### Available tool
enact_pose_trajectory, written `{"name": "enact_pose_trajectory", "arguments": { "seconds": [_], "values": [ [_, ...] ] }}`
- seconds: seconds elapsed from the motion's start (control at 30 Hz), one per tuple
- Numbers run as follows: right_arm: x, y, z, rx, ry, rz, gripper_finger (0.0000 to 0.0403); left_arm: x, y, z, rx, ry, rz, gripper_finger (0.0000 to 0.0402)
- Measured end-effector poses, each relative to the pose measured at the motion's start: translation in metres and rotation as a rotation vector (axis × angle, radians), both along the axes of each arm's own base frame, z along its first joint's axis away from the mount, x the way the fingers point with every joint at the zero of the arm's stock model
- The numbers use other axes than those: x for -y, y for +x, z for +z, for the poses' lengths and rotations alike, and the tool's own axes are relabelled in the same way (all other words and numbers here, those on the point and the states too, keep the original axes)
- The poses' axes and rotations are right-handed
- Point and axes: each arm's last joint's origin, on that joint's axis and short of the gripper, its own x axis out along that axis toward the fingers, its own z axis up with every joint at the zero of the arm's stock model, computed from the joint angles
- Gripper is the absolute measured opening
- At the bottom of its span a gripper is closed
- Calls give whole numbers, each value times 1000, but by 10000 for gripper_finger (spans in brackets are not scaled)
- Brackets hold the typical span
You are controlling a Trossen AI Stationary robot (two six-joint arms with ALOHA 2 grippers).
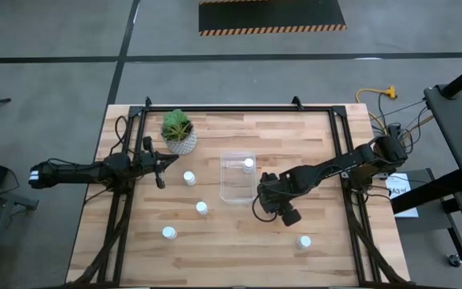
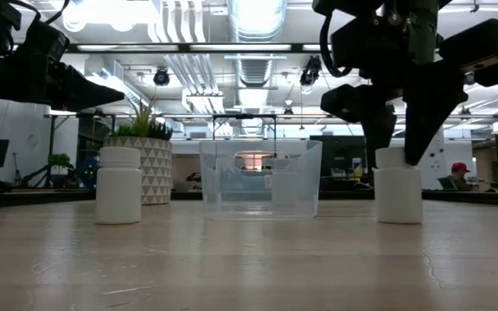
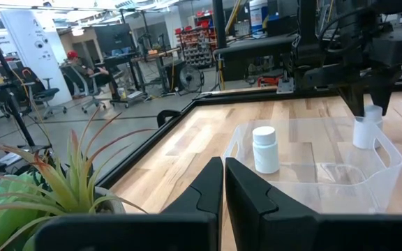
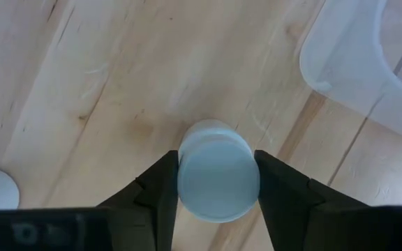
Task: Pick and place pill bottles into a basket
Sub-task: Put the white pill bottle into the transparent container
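I can read no full words or brands anywhere. A white tag (image 1: 397, 189) hangs off the right edge of my tabletop (image 1: 319, 241), its print only partly readable, roughly "A3", the rest not clear enough to read.

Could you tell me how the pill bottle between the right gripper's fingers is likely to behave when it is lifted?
The pill bottle looks like smooth white plastic, so it is probably rigid and light. Its round wall meets the right gripper's flat fingers along narrow lines, so it might slip or twist. It stands upright on a small base on the table and could tip if nudged off-centre.
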Motion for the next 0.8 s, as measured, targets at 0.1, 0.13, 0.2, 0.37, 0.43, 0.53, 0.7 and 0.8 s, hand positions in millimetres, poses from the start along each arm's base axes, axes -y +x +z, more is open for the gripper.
{"name": "enact_pose_trajectory", "arguments": {
  "seconds": [0.1,0.13,0.2,0.37,0.43,0.53,0.7,0.8],
  "values": [
    [1,-1,1,-16,-8,9,147,0,0,0,0,0,0,0],
    [1,-1,3,-24,-12,7,147,0,0,0,0,0,0,0],
    [3,1,8,-24,-14,0,147,0,0,0,1,0,0,0],
    [4,9,29,-3,-15,-7,147,0,0,0,0,0,0,0],
    [5,12,39,15,-13,-4,147,0,0,0,1,0,0,0],
    [7,16,55,24,-17,-1,147,0,0,0,1,0,0,0],
    [12,23,80,84,-19,22,147,0,0,0,0,0,0,0],
    [16,27,94,121,-24,37,147,0,0,0,0,0,0,0]
  ]
}}
